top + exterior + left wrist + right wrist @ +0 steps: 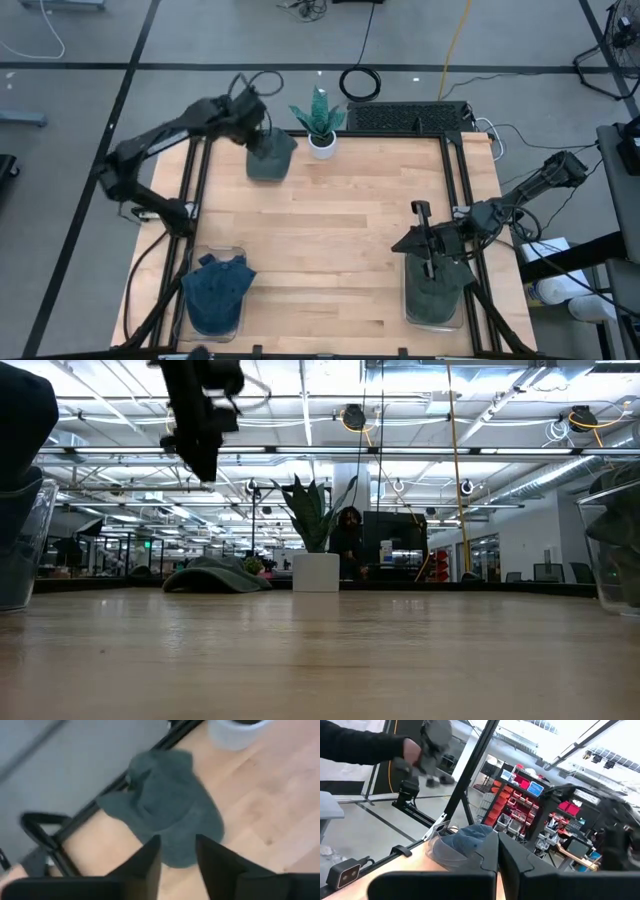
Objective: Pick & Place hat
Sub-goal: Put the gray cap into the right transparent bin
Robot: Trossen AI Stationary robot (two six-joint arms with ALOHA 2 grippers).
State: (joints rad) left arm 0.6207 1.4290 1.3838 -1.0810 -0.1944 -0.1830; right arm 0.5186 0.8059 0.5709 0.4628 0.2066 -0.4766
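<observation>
Hat (270,158): grey-green cap, lying flat and slightly crumpled at the table's far edge, just beside the white-potted plant (321,122). Left gripper (177,851) hovers above it, fingers apart. Right gripper (498,851) near the right bin (433,295), fingers together.

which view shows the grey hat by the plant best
The left wrist view: the grey hat is mid-frame, lying flat at the table's edge just beyond the left gripper. The high view shows it small beside the potted plant; the low view shows only a low mound; the right wrist view misses it.
</observation>
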